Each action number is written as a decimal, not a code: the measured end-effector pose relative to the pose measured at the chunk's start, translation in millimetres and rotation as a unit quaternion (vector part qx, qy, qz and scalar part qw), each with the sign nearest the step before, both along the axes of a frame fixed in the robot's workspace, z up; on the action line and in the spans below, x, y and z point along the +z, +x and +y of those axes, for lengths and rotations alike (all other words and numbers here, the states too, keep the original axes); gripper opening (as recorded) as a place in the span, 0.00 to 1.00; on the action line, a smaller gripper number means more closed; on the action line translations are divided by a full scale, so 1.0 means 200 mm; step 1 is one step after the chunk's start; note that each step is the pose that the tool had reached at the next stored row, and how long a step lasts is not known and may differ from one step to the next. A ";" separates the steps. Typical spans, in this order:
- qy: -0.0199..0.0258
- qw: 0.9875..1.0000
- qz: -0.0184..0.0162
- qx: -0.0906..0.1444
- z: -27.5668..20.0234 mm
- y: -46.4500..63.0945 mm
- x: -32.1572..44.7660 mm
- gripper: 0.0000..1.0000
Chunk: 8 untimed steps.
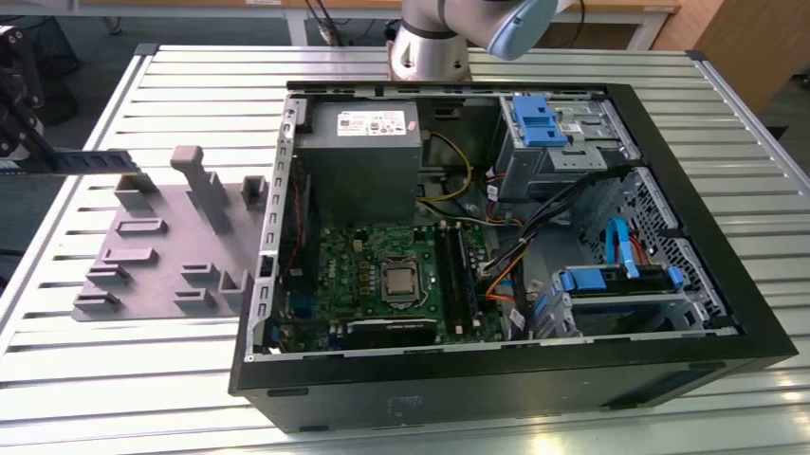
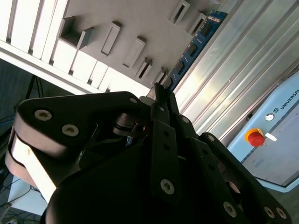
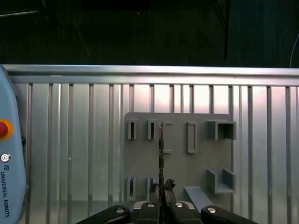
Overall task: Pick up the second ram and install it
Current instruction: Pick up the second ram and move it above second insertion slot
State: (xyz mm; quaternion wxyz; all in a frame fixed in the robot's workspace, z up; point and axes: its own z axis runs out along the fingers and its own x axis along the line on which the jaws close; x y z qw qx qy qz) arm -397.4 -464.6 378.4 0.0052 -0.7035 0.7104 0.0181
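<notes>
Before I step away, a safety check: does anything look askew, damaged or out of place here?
Nothing stands out. The second ram sits straight between the jaws of the gripper, over the grey holder, and the open computer case lies flat on the slatted table.

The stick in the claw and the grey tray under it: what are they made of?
The stick looks like blue circuit board, probably rigid laminate, carrying black chips. The grey tray looks like matte plastic: dull, even colour, no glare.
</notes>
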 end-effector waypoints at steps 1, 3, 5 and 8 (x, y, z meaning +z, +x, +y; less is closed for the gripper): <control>0.000 1.000 0.000 0.000 0.000 0.00 0.004 0.14; 0.000 1.000 0.000 0.000 0.000 0.00 0.011 0.14; 0.000 1.000 0.000 0.000 0.000 0.00 0.017 0.14; 0.000 1.000 0.000 0.000 0.000 0.00 0.028 0.14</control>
